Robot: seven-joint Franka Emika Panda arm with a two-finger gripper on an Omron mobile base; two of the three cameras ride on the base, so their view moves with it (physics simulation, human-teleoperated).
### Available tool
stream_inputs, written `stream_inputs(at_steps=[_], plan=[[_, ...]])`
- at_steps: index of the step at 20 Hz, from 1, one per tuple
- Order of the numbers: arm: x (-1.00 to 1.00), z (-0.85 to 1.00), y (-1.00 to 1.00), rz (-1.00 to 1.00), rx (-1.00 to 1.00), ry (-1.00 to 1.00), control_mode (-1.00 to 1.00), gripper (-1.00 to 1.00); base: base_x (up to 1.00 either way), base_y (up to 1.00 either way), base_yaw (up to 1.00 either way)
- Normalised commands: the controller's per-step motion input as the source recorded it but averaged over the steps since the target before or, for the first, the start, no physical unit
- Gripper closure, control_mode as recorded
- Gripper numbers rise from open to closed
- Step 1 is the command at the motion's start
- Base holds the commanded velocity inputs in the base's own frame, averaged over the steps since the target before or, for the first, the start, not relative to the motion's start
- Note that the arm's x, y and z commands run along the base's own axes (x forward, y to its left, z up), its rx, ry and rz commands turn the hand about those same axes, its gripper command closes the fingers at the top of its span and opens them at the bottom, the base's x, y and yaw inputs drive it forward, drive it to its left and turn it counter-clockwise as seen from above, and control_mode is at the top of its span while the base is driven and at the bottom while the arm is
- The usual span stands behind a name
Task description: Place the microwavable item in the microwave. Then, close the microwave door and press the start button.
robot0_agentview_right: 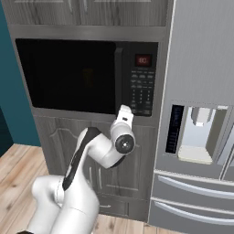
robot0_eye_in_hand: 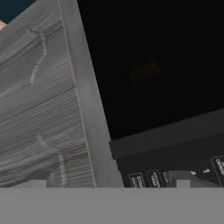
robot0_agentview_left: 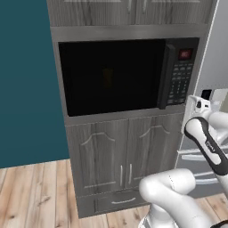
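- Microwave door shut, flush with the keypad.
- Yellow cup dimly visible behind the glass, inside the microwave.
- My gripper's jaw spacing: cannot tell; hand sits below the keypad.

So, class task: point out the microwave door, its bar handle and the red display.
microwave door (robot0_agentview_left: 109,78): left base view, on its dark glass window.
bar handle (robot0_agentview_left: 165,75): left base view, mid-length of the bar.
red display (robot0_agentview_right: 143,60): right base view, centre of the display.
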Motion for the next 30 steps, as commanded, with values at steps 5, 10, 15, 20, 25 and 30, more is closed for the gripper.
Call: stream_inputs(at_steps=[5,10,15,20,25,30], plan=[[0.30,0.00,0.00,0.01,0.00,0.07,-1.00,-1.00,0.00,0.00,0.00],[0.23,-0.09,-0.10,0.01,0.00,0.06,-1.00,-1.00,0.00,0.00,0.00],[0.17,-0.18,-0.11,0.00,0.00,0.06,-1.00,-1.00,0.00,0.00,0.00],[0.28,-0.11,0.00,0.00,0.00,0.07,-1.00,-1.00,0.00,0.00,0.00],[0.27,-0.14,-0.01,0.00,0.00,0.05,-1.00,-1.00,0.00,0.00,0.00],[0.26,-0.22,-0.13,0.00,0.00,0.03,-1.00,-1.00,0.00,0.00,0.00]])
